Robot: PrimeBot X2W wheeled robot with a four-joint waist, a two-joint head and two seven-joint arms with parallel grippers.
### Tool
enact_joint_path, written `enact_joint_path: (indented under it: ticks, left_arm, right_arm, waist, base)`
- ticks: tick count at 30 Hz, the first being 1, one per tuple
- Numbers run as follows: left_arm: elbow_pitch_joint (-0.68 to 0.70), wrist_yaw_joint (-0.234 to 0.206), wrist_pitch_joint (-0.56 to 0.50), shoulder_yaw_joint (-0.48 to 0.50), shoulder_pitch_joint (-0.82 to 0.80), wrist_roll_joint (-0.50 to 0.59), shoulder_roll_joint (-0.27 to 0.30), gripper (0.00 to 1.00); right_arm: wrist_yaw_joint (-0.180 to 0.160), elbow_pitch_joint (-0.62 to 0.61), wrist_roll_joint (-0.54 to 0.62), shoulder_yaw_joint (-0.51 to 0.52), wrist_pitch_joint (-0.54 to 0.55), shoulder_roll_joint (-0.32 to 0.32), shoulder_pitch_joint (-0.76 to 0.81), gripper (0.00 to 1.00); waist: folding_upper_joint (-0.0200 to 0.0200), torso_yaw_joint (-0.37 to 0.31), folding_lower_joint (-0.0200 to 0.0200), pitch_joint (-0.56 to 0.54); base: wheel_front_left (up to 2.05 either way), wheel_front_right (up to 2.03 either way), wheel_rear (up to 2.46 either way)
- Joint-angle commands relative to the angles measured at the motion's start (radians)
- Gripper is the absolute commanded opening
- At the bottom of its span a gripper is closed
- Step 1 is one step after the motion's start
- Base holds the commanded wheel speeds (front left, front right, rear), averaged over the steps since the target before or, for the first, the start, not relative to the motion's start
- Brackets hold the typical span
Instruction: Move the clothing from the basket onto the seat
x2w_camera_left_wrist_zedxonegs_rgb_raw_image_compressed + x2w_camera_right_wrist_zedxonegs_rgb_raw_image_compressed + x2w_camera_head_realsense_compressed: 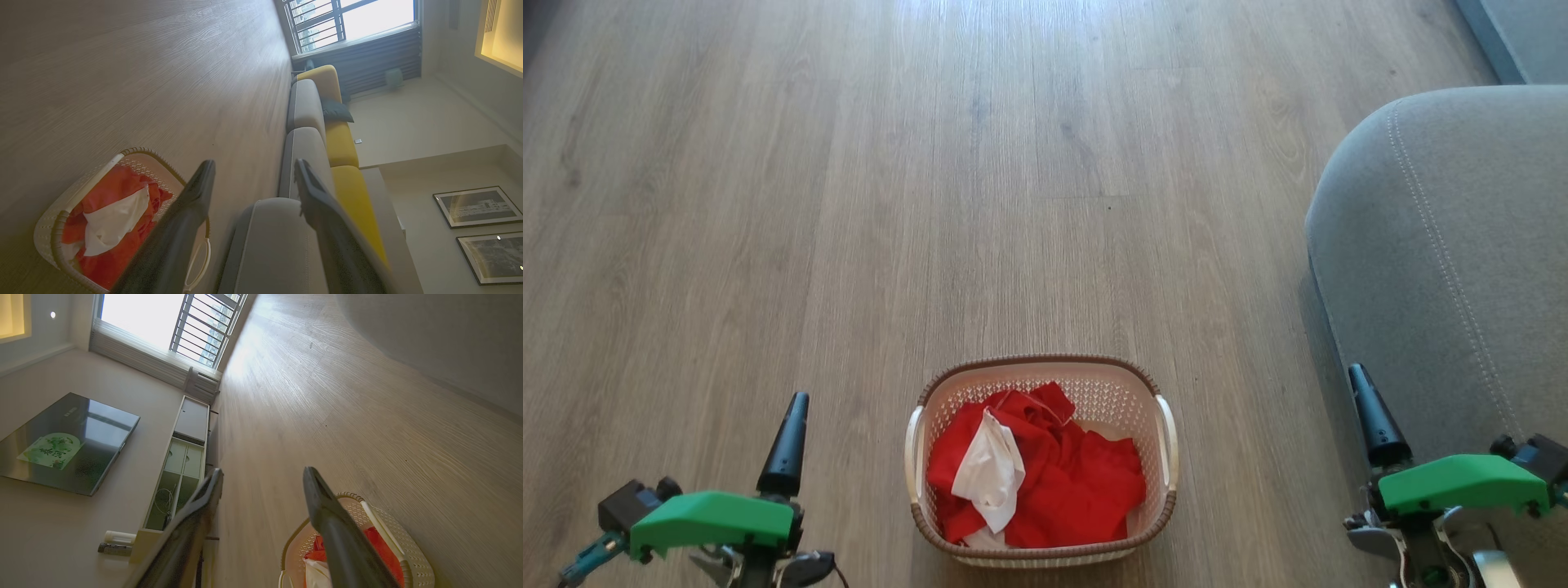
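Both pairs of fingers apart and empty, clothes not yet touched.
My left fingers (pixel 192 204) and right fingers (pixel 327 514) are spread wide and hold nothing, one pair either side of the basket (pixel 1045 363) on the floor (pixel 849 204). The red clothes (pixel 1078 482) lie heaped inside it, with the grey seat (pixel 1445 245) to my right. I see two risks: pinching the basket wall with the cloth and lifting the basket too, or tangled garments trailing out and dropping short of the seat.
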State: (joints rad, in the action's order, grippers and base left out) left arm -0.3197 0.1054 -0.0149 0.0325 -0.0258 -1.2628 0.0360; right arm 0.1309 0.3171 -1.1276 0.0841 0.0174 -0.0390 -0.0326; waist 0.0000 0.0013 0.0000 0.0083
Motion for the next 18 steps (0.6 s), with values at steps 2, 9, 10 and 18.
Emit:
enact_joint_path:
  ticks: [2,9,10,18]
  left_arm:
    - [0.04,-0.003,0.014,0.005,-0.053,0.032,0.007,1.0]
    - [0.044,-0.007,0.034,0.003,-0.055,0.112,0.008,1.0]
    - [0.045,-0.008,0.037,0.003,-0.055,0.123,0.008,1.0]
    - [0.045,-0.011,0.057,-0.003,-0.055,0.199,0.008,1.0]
  right_arm:
    - [0.0,-0.04,0.043,-0.011,-0.014,-0.01,-0.057,1.0]
    - [0.0,-0.043,0.125,-0.035,-0.035,-0.017,-0.063,1.0]
    - [0.0,-0.043,0.137,-0.04,-0.038,-0.019,-0.063,1.0]
    - [0.0,-0.035,0.225,-0.064,-0.058,-0.03,-0.069,1.0]
  waist:
    - [0.0,0.0,0.0,0.0]
    - [0.0,0.0,0.0,-0.001]
    - [0.0,0.0,0.0,-0.002]
    - [0.0,0.0,0.0,-0.004]
  base:
    - [0.0,0.0,0.0]
    - [0.0,0.0,0.0]
    - [0.0,0.0,0.0]
    - [0.0,0.0,0.0]
